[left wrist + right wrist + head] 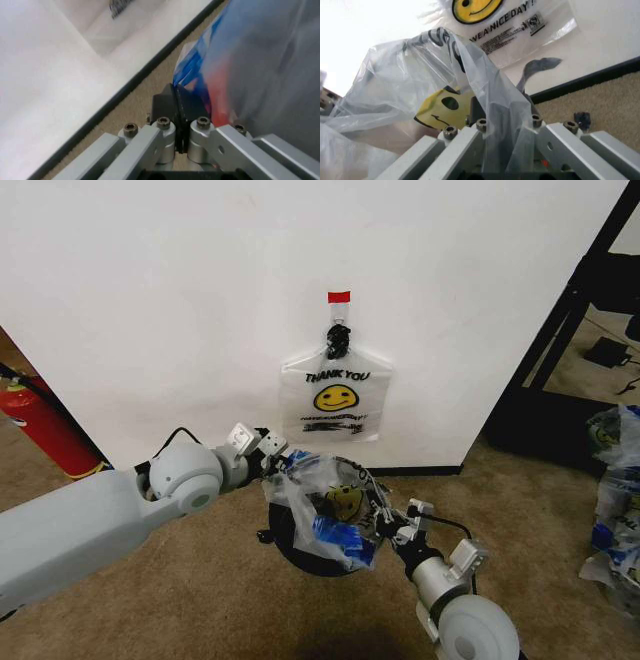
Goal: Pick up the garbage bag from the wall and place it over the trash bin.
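Note:
The crumpled garbage bag (325,502), translucent with a yellow smiley and blue marks, is spread over the mouth of the dark trash bin (308,564) below the wall (180,300). My left gripper (275,460) is shut on the bag's far-left edge. In the left wrist view its fingers (192,105) press together, with the blue-printed garbage bag (260,56) bunched at their tips. My right gripper (398,525) holds the opposite edge. In the right wrist view the garbage bag (420,75) drapes over the right gripper (492,116) and runs down between its fingers.
A flat smiley "THANK YOU" bag (337,395) hangs from a black hook (338,337) under a red tape strip (340,297). A red fire extinguisher (45,425) stands at the left. A black frame (560,330) and more bags (615,480) are at the right.

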You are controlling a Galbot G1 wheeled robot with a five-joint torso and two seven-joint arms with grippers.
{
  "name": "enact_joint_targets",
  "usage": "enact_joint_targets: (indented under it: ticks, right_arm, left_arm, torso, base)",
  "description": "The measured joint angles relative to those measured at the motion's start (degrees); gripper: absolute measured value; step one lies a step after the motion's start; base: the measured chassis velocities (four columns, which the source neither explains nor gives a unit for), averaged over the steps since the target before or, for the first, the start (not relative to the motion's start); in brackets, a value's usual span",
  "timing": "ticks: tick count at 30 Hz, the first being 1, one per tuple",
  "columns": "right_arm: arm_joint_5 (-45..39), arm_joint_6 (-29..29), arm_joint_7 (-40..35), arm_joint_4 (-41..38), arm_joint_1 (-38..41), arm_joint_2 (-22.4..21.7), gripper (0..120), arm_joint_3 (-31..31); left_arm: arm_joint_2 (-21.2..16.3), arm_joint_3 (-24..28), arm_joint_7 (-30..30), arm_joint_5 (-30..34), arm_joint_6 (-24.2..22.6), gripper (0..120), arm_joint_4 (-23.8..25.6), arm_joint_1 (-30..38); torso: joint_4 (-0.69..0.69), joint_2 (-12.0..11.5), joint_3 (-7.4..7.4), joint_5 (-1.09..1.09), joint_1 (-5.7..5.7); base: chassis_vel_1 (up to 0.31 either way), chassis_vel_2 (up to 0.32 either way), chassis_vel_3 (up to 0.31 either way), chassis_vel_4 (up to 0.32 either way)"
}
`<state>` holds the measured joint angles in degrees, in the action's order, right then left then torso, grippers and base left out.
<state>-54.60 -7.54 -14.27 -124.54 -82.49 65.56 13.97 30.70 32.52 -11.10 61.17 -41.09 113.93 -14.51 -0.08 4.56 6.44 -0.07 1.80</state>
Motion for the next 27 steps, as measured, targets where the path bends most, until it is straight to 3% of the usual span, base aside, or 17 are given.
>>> enact_joint_targets:
  ticks: [10, 20, 27]
  right_arm:
    - [-0.96, 0.53, -1.89, 0.44, 0.91, 0.35, 1, 0.71]
    - [-0.87, 0.94, -4.58, 0.77, 1.90, 0.65, 1, 0.73]
    - [-0.62, 0.88, -5.16, 1.00, 1.90, 0.74, 1, 0.72]
  left_arm:
    - [-1.82, -2.42, 0.12, 0.60, 0.35, 0, 1.76, -4.56]
    - [-2.23, -5.81, -5.69, 6.85, -0.55, 0, 5.02, -9.86]
    - [-2.34, -7.07, -7.46, 7.16, 0.32, 25, 6.52, -10.14]
  torso:
    - [0.00, 0.00, 0.00, 0.02, 0.00]
    - [0.00, 0.00, 0.00, 0.03, 0.01]
    - [0.00, 0.00, 0.00, 0.00, 0.01]
  base:
    - [0.000, 0.000, 0.000, 0.000]
    - [0.000, 0.000, 0.000, 0.000]
    - [0.000, 0.000, 0.000, 0.000]
